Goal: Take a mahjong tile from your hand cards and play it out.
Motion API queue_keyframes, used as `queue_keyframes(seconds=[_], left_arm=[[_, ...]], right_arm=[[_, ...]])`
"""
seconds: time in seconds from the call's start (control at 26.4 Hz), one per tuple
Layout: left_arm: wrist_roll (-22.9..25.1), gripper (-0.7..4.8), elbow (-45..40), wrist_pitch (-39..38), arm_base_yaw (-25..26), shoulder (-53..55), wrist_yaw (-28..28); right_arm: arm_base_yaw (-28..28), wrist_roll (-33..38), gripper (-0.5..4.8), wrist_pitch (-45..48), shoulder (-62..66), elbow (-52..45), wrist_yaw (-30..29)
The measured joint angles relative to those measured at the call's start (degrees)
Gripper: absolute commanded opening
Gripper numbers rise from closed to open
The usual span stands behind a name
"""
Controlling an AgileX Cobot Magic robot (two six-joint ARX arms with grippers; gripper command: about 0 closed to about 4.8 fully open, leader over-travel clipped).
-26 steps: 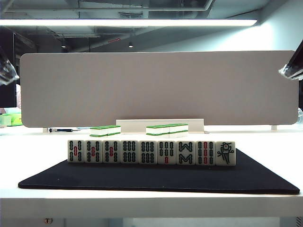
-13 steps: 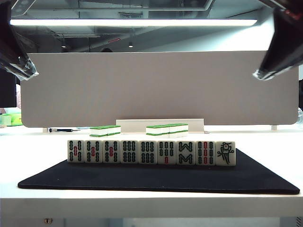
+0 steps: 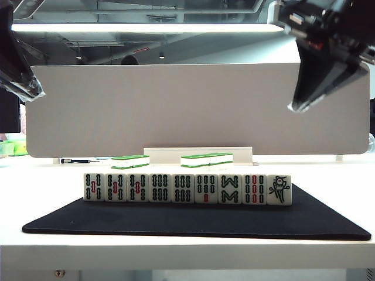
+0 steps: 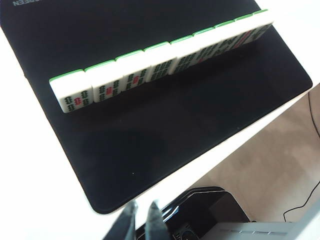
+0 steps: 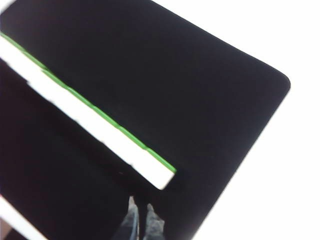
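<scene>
The mahjong tile (image 3: 279, 189) with the green bird stands at the right end of the hand cards (image 3: 187, 188), touching its neighbour, near the back right corner of the black mat (image 3: 193, 221). My right gripper (image 3: 295, 106) hangs high above that end with jaws together, holding nothing; my left gripper (image 3: 36, 93) hangs above the mat's left edge, jaws nearly together and empty. The risk I see: coming down with jaws unopened, I would knock the upright tile flat. Because it sits tight against the row, a crooked pinch could drag or topple the next tile too.
</scene>
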Motion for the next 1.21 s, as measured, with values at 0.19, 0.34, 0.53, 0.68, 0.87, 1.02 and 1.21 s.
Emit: queue_keyframes(seconds=[0.19,0.34,0.53,0.68,0.87,1.02,1.21], left_arm=[[1.16,0.31,0.0,0.0,0.0,0.0,-0.13],[2.14,0.31,0.0,0.0,0.0,0.0,-0.15],[2.36,0.31,0.0,0.0,0.0,0.02,-0.15],[2.36,0.31,0.0,0.02,0.0,0.02,-0.15],[2.36,0.31,0.0,-0.2,0.0,0.02,-0.15],[2.38,0.31,0.0,-0.76,0.0,0.02,-0.17],[2.4,0.31,0.0,-1.11,0.0,0.04,-0.2]], right_arm=[[-0.04,-2.78,0.23,-0.28,2.78,0.09,5.01],[-0.68,-2.97,0.23,-0.22,3.85,0.11,5.79],[-2.01,-2.99,0.23,-0.09,5.55,1.09,5.84],[-3.02,-3.02,0.23,-1.09,7.76,4.17,5.92],[-5.51,-3.04,0.23,-2.99,12.39,10.97,5.92],[-7.1,-3.08,0.43,-4.39,14.86,14.03,5.97],[-6.99,-5.55,1.0,-11.19,15.17,14.43,5.53]])
